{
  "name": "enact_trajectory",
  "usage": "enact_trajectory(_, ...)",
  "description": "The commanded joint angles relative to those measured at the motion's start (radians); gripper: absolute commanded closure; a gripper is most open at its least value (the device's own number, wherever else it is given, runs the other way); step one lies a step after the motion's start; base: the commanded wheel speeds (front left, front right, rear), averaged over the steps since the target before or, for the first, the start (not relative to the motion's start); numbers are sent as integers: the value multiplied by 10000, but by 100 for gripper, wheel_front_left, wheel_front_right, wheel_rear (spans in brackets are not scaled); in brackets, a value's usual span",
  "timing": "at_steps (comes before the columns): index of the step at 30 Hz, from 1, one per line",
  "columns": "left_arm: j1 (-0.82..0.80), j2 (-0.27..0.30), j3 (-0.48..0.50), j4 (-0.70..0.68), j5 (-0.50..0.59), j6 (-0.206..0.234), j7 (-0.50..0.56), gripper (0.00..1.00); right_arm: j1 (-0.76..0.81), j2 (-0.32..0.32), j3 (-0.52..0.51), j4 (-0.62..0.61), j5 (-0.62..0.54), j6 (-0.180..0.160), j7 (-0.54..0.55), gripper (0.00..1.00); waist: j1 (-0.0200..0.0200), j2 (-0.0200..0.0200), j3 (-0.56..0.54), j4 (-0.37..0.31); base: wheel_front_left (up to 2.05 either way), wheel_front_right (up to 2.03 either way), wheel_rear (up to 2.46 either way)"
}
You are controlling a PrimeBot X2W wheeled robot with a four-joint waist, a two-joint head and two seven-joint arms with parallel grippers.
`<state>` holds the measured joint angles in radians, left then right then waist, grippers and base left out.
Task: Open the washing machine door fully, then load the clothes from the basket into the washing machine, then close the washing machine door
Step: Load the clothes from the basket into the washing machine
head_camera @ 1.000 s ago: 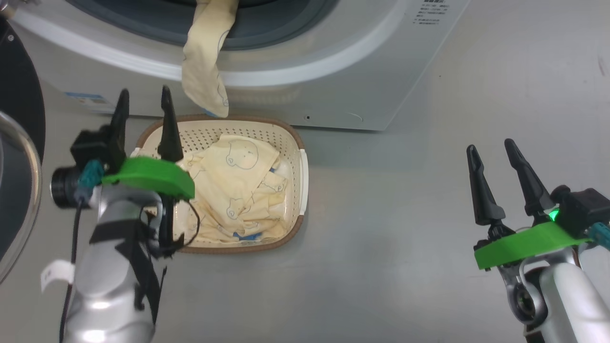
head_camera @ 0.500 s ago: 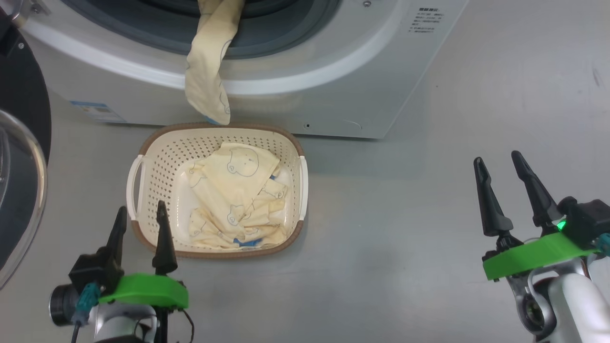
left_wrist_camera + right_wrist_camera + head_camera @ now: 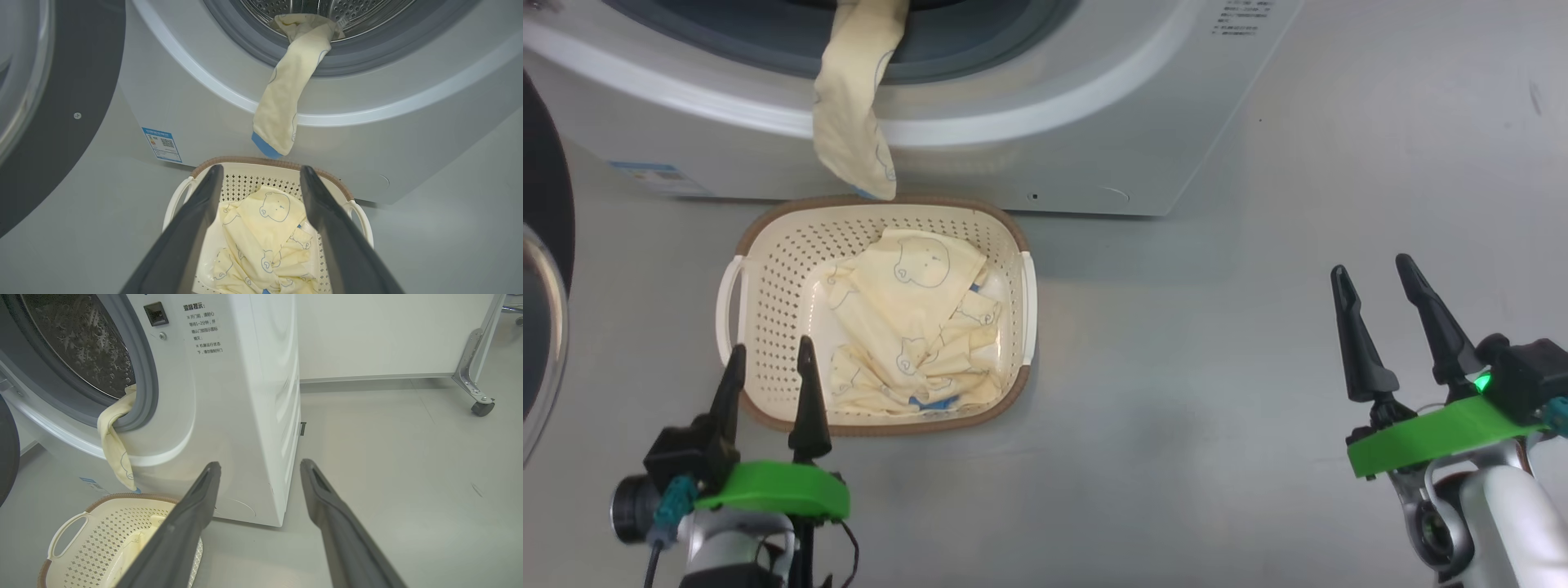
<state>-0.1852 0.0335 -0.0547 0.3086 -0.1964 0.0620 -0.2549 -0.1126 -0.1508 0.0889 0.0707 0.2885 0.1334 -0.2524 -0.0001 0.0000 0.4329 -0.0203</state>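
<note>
1. Two grippers are in view, and you can read both as released: each pair of fingers stands apart with nothing between them.
2. Locate the basket (image 3: 768, 269) on the floor (image 3: 1176, 367), directly in front of the washing machine (image 3: 1094, 122). Its far rim lies close to the machine's front panel.
3. Find the left gripper (image 3: 772, 345) at the near left corner of the basket. Its fingertips show over the near rim and point toward the machine. You cannot tell from these views whether they touch the basket.
4. Find the right gripper (image 3: 1370, 264) well to the right of the basket, over bare floor and away from any fabric.
5. Check the clothes (image 3: 915, 327): a crumpled pale yellow pile lies inside the basket, toward its right half.
6. Note one garment (image 3: 849, 122) hanging out of the drum (image 3: 327, 8), across the grey gasket (image 3: 367, 49) and down the front panel. Its blue-trimmed lower end hangs just above the far rim of the basket.
7. Confirm the door (image 3: 547, 196) stands open to the left of the basket.
8. Observe the blue label sticker (image 3: 654, 175) on the front panel, beyond the basket's far left corner.
</note>
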Motion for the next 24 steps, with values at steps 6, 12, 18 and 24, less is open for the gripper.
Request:
enact_trajectory(6, -1450, 547, 460, 516, 207, -166, -68, 0, -372, -113, 192, -391, -50, -27, -94, 0, 1, 0, 444, -339, 0, 0, 0)
enact_trajectory(12, -2950, 668, 489, 1709, 92, -410, -68, 0, -660, 0, 303, -436, -37, -27, -94, 0, 1, 0, 948, -682, 0, 0, 0)
enact_trajectory(18, -4353, 856, 623, 2850, 191, -346, -68, 0, -974, 53, 466, -430, 9, -27, -94, 0, 1, 0, 1440, -1010, 0, 0, 0)
enact_trajectory(24, -5376, 943, 654, 3572, 286, -478, -68, 0, -1217, 45, 483, -469, 14, -27, -94, 0, 1, 0, 1888, -1254, 0, 0, 0)
